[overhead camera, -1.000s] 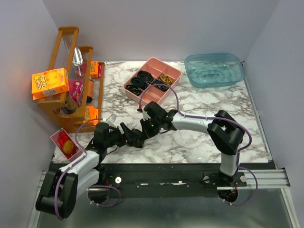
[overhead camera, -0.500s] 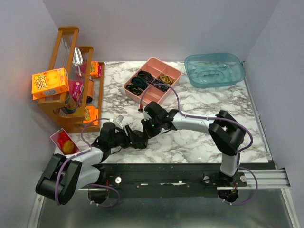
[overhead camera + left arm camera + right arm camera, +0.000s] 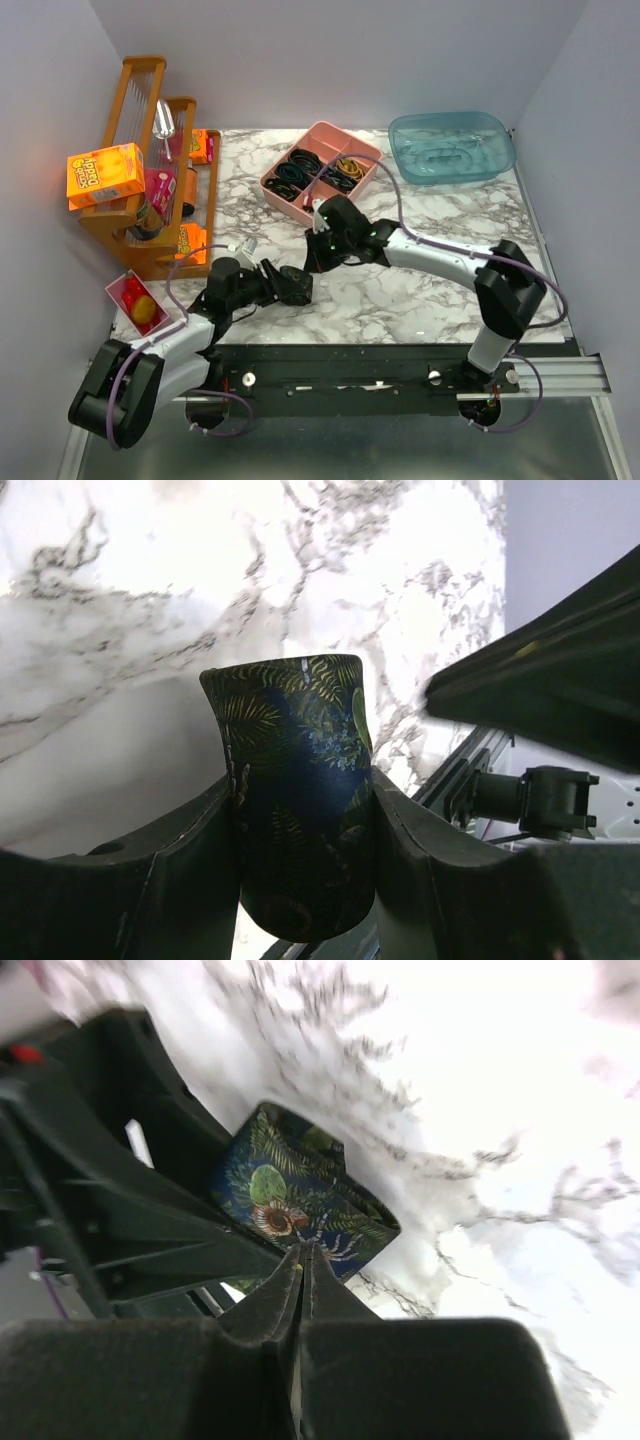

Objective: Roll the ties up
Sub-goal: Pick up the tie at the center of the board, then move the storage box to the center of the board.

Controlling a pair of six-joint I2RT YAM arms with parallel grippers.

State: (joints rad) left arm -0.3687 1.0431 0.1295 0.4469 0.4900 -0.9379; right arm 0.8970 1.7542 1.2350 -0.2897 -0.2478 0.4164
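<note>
the left pincer (image 3: 305,825) is grasping the rolled tie (image 3: 295,740) right between its jaws, the right pincer (image 3: 302,1258) close by is clenched on nothing; rolling looks done, so next set it down softly.

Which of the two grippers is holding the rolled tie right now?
The left gripper: its fingers clamp the rolled tie from both sides. The right gripper is shut on nothing.

tie (image 3: 300,810): dark blue, green fern print | table (image 3: 400,300): white-grey marble
</note>
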